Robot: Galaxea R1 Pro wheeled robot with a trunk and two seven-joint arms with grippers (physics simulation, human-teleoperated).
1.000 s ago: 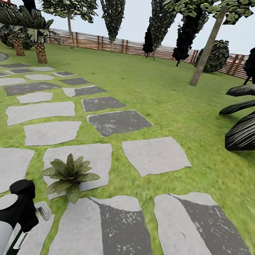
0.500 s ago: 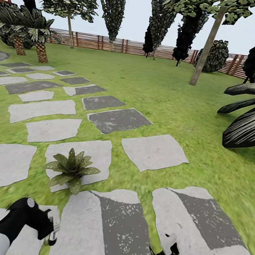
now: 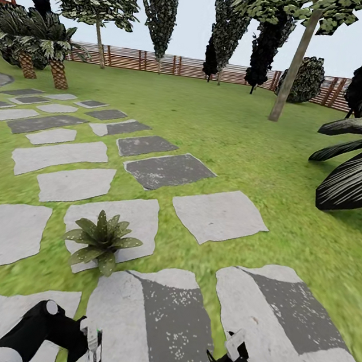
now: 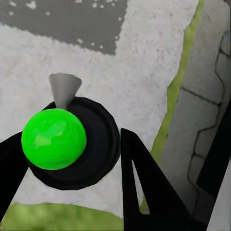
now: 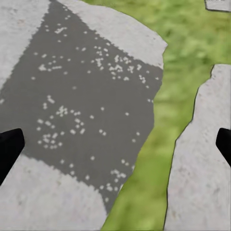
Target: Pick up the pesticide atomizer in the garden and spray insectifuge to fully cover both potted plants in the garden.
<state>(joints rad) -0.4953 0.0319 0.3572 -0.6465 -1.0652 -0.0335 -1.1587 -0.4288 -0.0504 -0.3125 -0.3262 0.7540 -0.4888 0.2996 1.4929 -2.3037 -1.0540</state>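
Observation:
One potted plant (image 3: 101,241), a low rosette of pointed green leaves, sits on a pale stepping stone (image 3: 134,220) left of centre; the other is out of view. The atomizer (image 4: 54,138) has a bright green ball top, a black round body and a grey cone nozzle. My left gripper (image 4: 70,147) is shut on it, black fingers on either side. In the head view that gripper (image 3: 89,342) hangs low at the left, short of the plant. My right gripper (image 3: 226,353) is low at the right, open and empty, over a dark-patched stone (image 5: 86,96).
Grey stepping stones (image 3: 168,170) run across the lawn (image 3: 239,137) to the far left. A big dark-leaved plant (image 3: 356,172) crowds the right side. A tree trunk (image 3: 294,64), palms (image 3: 46,51) and a wooden fence (image 3: 164,62) stand farther off.
The view shifted slightly at first. My left arm has dropped and swung right with the atomizer. My right gripper has risen slightly in the head view.

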